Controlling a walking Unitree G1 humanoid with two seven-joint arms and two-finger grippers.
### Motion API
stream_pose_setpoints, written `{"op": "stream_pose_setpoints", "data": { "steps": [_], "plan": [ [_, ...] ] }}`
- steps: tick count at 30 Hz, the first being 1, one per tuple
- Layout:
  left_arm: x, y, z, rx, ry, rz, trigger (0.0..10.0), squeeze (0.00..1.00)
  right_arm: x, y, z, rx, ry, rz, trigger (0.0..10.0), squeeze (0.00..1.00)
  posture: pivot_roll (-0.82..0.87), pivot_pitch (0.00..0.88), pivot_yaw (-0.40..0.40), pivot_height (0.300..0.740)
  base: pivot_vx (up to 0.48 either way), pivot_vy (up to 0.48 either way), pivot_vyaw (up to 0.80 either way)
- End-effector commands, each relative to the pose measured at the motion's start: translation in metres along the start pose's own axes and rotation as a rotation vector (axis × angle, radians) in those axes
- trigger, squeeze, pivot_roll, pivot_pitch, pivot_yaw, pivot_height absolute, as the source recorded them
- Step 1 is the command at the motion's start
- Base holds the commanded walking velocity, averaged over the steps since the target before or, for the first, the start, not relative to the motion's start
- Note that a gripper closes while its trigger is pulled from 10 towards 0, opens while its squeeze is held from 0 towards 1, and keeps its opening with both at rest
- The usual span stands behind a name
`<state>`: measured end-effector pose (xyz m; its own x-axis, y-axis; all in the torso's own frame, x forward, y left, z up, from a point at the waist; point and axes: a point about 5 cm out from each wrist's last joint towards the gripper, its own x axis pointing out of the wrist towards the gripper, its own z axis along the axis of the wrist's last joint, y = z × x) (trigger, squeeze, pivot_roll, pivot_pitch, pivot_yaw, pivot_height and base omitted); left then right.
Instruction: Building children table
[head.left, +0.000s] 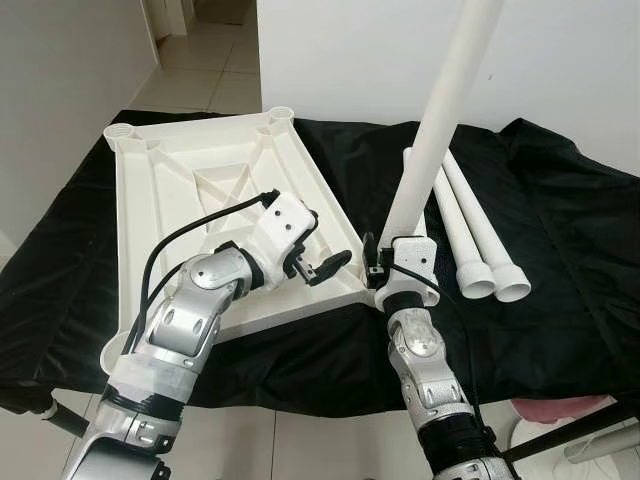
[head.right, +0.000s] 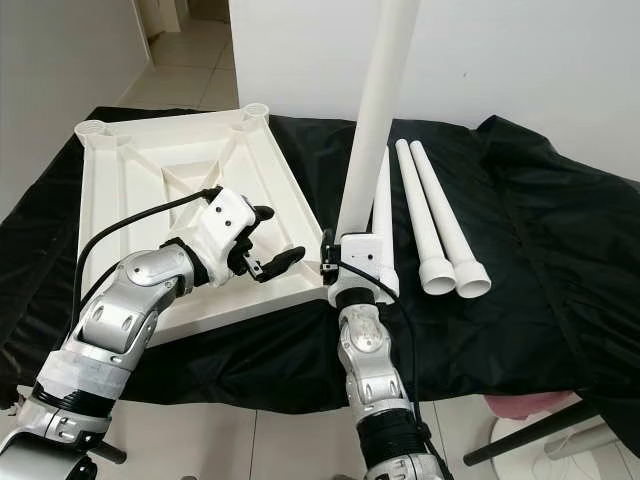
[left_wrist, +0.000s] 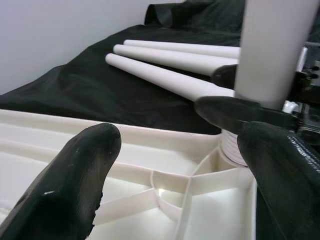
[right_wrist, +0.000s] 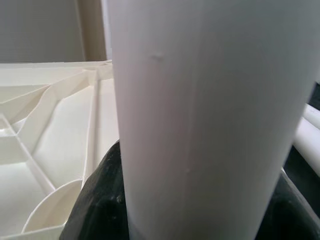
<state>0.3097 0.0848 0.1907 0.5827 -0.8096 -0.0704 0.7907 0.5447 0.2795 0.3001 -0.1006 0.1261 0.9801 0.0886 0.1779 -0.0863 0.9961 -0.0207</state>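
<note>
Right gripper (head.left: 378, 268) clenching upright table leg (head.left: 437, 125) low, over near corner socket of upturned tabletop (head.left: 160, 190) lying on black-draped desk (head.left: 560, 200). Left gripper (head.left: 322, 262) released, hovering over tabletop rim. Leg looking light, stiff, smooth, slippery; gripping near base.

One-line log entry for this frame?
right gripper: shut on leg, upright at tabletop corner | left gripper: open, beside

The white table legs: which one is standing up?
The leg in the right gripper, at the tabletop's near corner. The other legs lie flat on the black cloth.
</note>
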Motion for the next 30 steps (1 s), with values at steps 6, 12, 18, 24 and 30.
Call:
{"op": "stream_pose_setpoints", "data": {
  "steps": [6, 12, 18, 24, 30],
  "plan": [
    [-0.003, 0.010, 0.019, -0.147, -0.133, -0.014, 10.0, 1.00, -0.003, -0.015, 0.004, -0.003, 0.062, 0.008, 10.0, 0.00, -0.05, 0.000, -0.046, 0.740, 0.000, 0.000, 0.00],
    [0.005, 0.000, 0.039, -0.130, -0.197, -0.126, 10.0, 0.56, 0.002, -0.025, 0.024, 0.001, 0.044, 0.064, 10.0, 0.00, -0.04, 0.000, -0.061, 0.740, 0.000, 0.000, 0.00],
    [0.010, -0.013, 0.069, -0.200, -0.342, -0.317, 10.0, 0.00, 0.008, -0.024, 0.038, -0.025, 0.045, 0.198, 10.0, 0.00, -0.06, 0.002, -0.048, 0.740, 0.000, 0.000, 0.00],
    [0.015, -0.017, 0.094, -0.220, -0.422, -0.454, 10.0, 0.00, 0.014, -0.023, 0.045, -0.085, 0.064, 0.288, 10.0, 0.00, -0.05, 0.000, -0.049, 0.740, 0.000, 0.000, 0.00],
    [0.025, -0.017, 0.109, -0.169, -0.436, -0.478, 10.0, 0.00, 0.019, -0.019, 0.054, -0.117, 0.061, 0.384, 10.0, 0.00, -0.04, 0.000, -0.034, 0.740, 0.000, 0.000, 0.00]
  ]
}}
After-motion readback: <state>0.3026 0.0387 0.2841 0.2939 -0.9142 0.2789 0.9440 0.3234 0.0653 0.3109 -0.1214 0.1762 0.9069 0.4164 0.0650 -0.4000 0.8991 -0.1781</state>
